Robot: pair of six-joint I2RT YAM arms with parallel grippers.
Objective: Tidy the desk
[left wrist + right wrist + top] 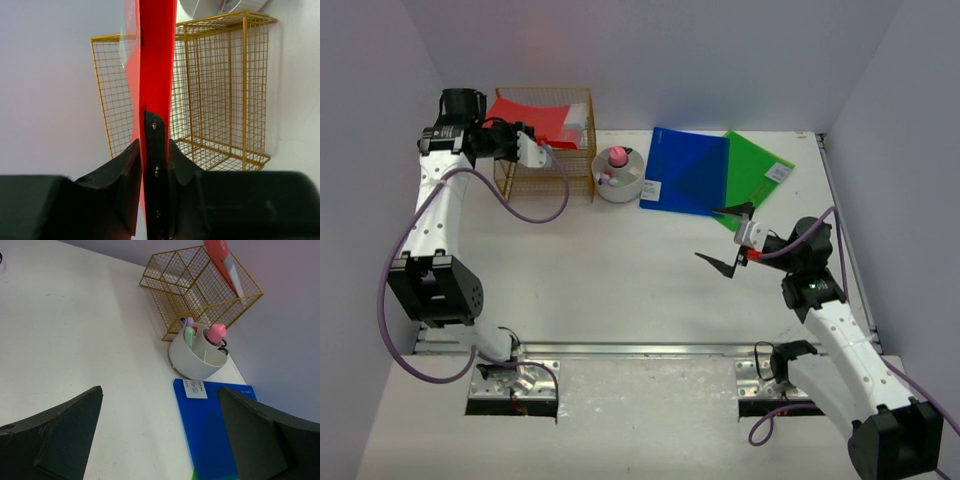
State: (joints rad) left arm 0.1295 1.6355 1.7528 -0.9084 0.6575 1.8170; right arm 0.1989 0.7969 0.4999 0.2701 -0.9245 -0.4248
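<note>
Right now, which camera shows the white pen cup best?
Right wrist view: the white pen cup sits close, dividers and pens clear. Top view shows it small; left wrist, at most a sliver.

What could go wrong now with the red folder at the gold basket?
1. The left gripper pinches the red folder by one edge at the gold wire rack. Released crooked, the folder might flop or lean out.
2. The wire rack is probably light, so a tug on the folder could drag it toward the white pen cup right beside it.
3. The open right gripper hovers near the blue folder and might push the flat folder rather than grip it.
</note>
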